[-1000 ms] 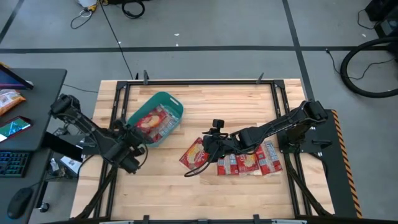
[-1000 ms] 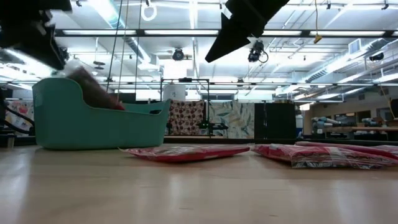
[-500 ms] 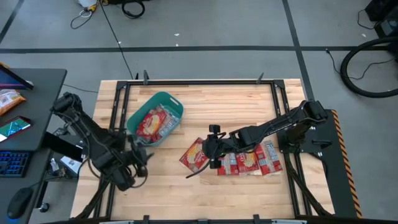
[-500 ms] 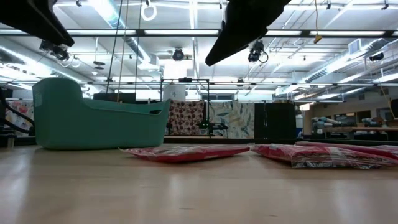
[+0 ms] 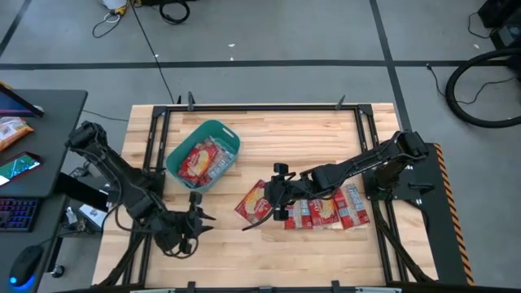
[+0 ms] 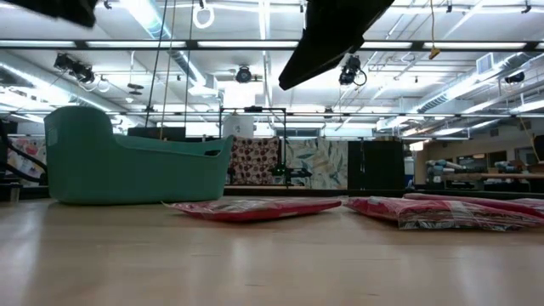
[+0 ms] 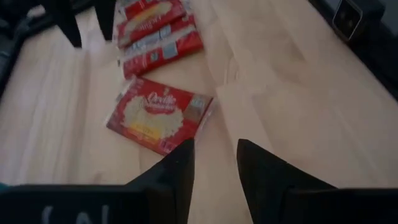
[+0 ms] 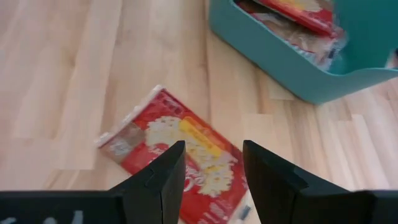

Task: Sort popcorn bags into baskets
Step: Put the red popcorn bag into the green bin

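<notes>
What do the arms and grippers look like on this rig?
Both arms are dark, jointed link chains. The left gripper and right gripper each end in two flat, black, tapered fingers. No markings are legible.

we see red popcorn bags (image 5: pixel 255 203) with yellow-cream centres and silvery edges, a teal basket (image 5: pixel 227 136), a pale wooden table (image 5: pixel 326 130).

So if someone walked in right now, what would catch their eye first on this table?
Probably the teal basket on the table's left half, with red popcorn bags inside it. Next, the loose popcorn bag lying flat near the middle, with the right gripper hovering open beside it and a row of more bags to its right. The left gripper sits empty toward the front left.
</notes>
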Available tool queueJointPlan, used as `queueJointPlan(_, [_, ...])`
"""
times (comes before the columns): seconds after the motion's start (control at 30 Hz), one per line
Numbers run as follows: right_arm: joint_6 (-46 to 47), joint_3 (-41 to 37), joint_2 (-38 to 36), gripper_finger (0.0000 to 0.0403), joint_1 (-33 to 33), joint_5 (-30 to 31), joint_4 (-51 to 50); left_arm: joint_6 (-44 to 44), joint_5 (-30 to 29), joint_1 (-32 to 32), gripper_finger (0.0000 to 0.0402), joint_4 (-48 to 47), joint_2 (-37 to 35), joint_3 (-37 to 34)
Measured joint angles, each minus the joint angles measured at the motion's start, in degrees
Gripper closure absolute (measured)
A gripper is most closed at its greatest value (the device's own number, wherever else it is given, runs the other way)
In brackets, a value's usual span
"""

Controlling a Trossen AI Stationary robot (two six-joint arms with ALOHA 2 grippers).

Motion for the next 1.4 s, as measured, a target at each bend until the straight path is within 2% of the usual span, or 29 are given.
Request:
queueJointPlan(0.13, [0.75, 0.0, 0.0, 0.0238, 0.73, -1.62, 0.02, 0.15, 2.69, 3.7, 0.0288, 0.99, -2.11, -4.17])
queueJointPlan(0.27, [1.23, 0.0, 0.0, 0.0238, 1.59, -1.61, -0.07, 1.21, 4.52, 6.16, 0.0299, 4.39, -7.31, -8.43])
queueJointPlan(0.43, [1.28, -1.9, 0.0, 0.0238, 2.3, -1.63, 2.01, 1.86, 5.83, 7.29, 0.0307, 9.61, -14.37, -14.22])
queueJointPlan(0.6, [3.31, -6.14, 0.04, 0.0238, 2.33, -1.61, 5.72, 1.84, 7.73, 7.44, 0.0308, 16.8, -18.01, -20.17])
queueJointPlan(0.77, [6.81, -8.12, 0.07, 0.0238, 2.35, -1.58, 6.36, 1.83, 10.85, 7.44, 0.0308, 26.91, -18.45, -25.66])
queueJointPlan(0.93, [7.59, -8.26, 2.48, 0.0238, 2.5, -1.65, 8.21, 1.85, 11.01, 7.51, 0.0308, 34.8, -18.43, -29.4])
queueJointPlan(1.03, [6.98, -8.27, 5.71, 0.0238, 2.5, -3.78, 10.94, 1.84, 10.65, 7.5, 0.0308, 36.67, -18.43, -30.15])
queueJointPlan(1.23, [2.57, -6.54, 11.28, 0.0237, 2.6, -4.75, 13.78, 1.57, 6.08, 7.5, 0.0308, 37.71, -18.39, -30.15])
queueJointPlan(1.4, [-7.8, -3.14, 14.38, 0.0231, 3.76, -4.14, 13.49, 1.71, 4.17, 7.51, 0.0308, 40.14, -15.76, -30.17])
